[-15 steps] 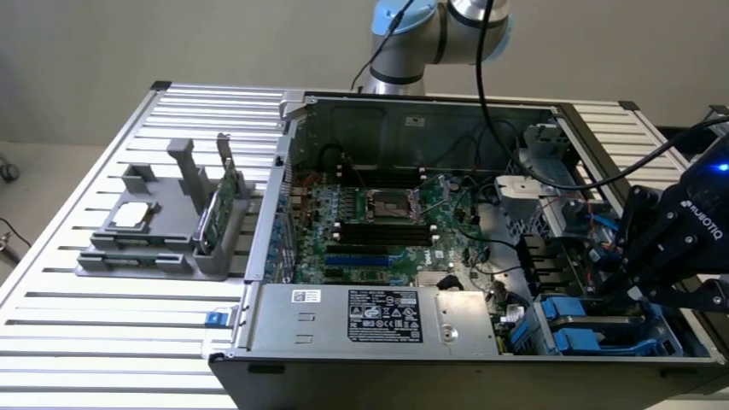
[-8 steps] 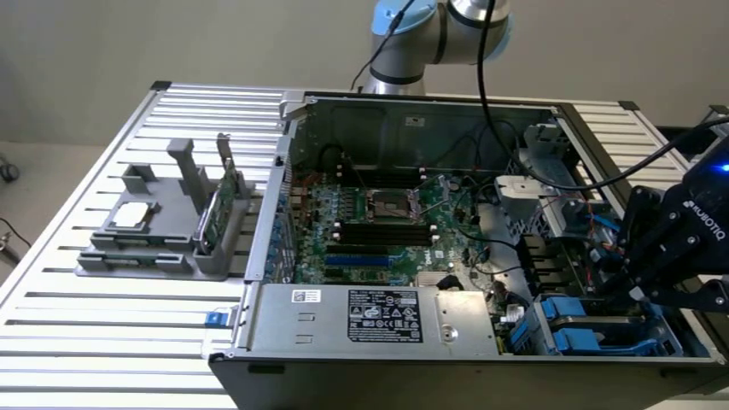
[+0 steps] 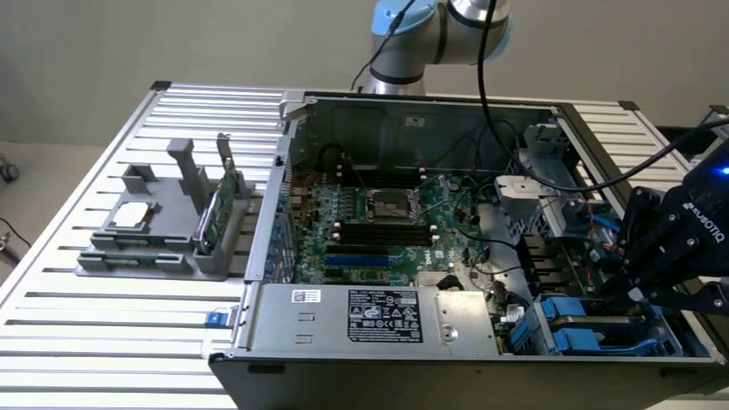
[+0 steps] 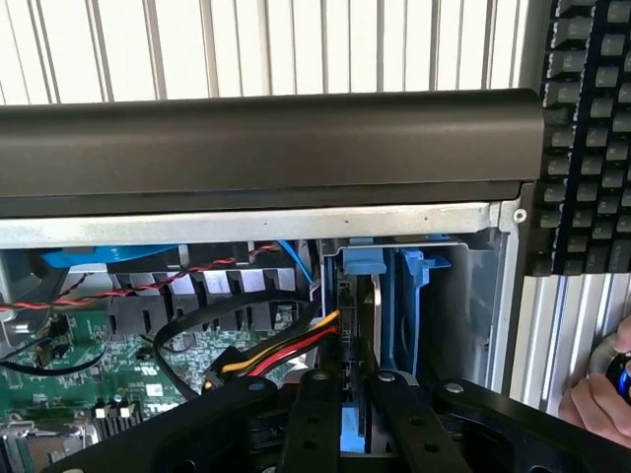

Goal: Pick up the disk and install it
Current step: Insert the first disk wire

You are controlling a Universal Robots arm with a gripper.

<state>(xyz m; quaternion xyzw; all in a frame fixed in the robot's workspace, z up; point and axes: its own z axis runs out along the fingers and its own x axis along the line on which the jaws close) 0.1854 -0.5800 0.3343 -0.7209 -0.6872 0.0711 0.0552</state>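
Red and yellow cables (image 4: 286, 350) crowd the drive bay beside the blue carrier (image 4: 409, 315); the case wall (image 4: 266, 143) closes it off at 12 o'clock.

The arm (image 3: 439, 34) is built of rounded silver-grey aluminium tube sections, joined by a pale blue plastic cap at the joint. A black cable is run down from it across the scene. The end effector (image 3: 672, 256) is finished in matt black, with angular linked bars and a white ROBOTIQ marking printed along its body; a small blue light is lit near its upper edge. In the wrist view its black linkage bars (image 4: 325, 424) are seen pierced by rows of small round holes and fixed with silver screws.
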